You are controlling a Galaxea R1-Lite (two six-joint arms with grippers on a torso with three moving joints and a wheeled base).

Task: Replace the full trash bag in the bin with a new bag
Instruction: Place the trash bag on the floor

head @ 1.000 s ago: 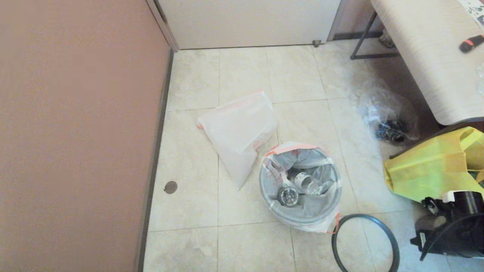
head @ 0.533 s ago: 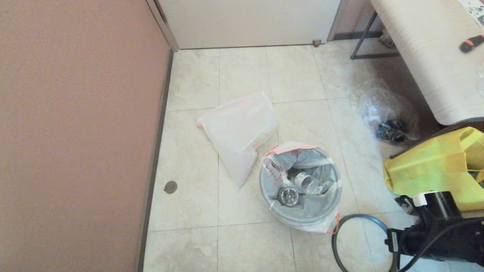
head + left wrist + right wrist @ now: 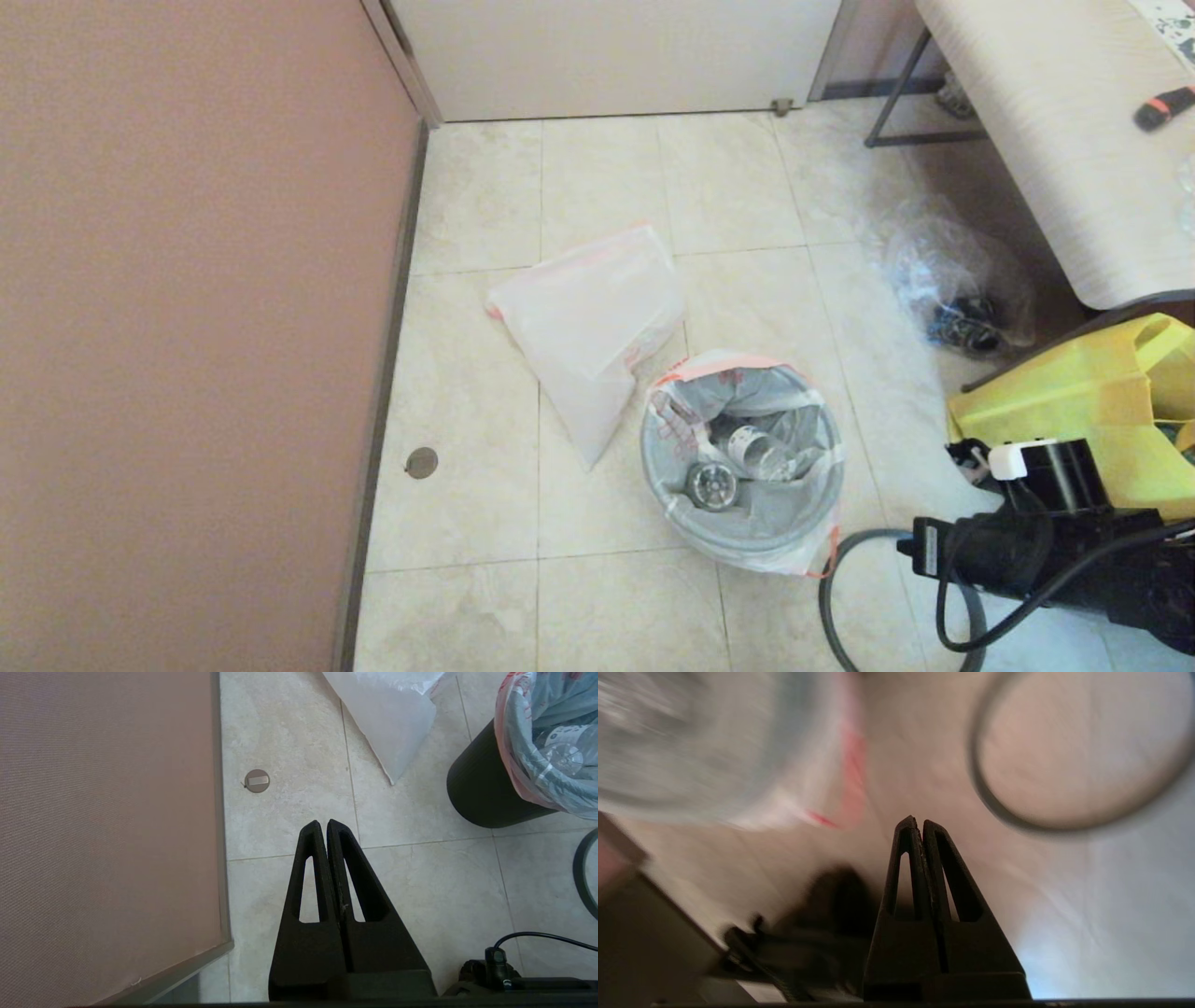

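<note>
The black bin (image 3: 742, 546) stands on the tiled floor, and its dark wall (image 3: 476, 793) shows in the left wrist view. The full trash bag (image 3: 747, 411) lines it, red-orange band folded over the edge, bottles inside. The new bag (image 3: 588, 327) lies flat on the floor just behind and left of the bin. The grey rim ring (image 3: 825, 597) lies on the floor right of the bin, partly under my right arm (image 3: 1027, 551). My right gripper (image 3: 919, 821) is shut and empty above the floor beside the ring (image 3: 975, 760). My left gripper (image 3: 323, 823) is shut and empty near the wall.
A brown wall (image 3: 187, 327) closes the left side. A yellow tote (image 3: 1074, 411), a clear bag with dark items (image 3: 962, 289) and a table (image 3: 1055, 121) crowd the right. A round drain cap (image 3: 421, 462) sits by the wall.
My right arm has moved in from the lower right over the rim ring, towards the bin, and its gripper has shut. The bags, bin and left gripper have not moved.
</note>
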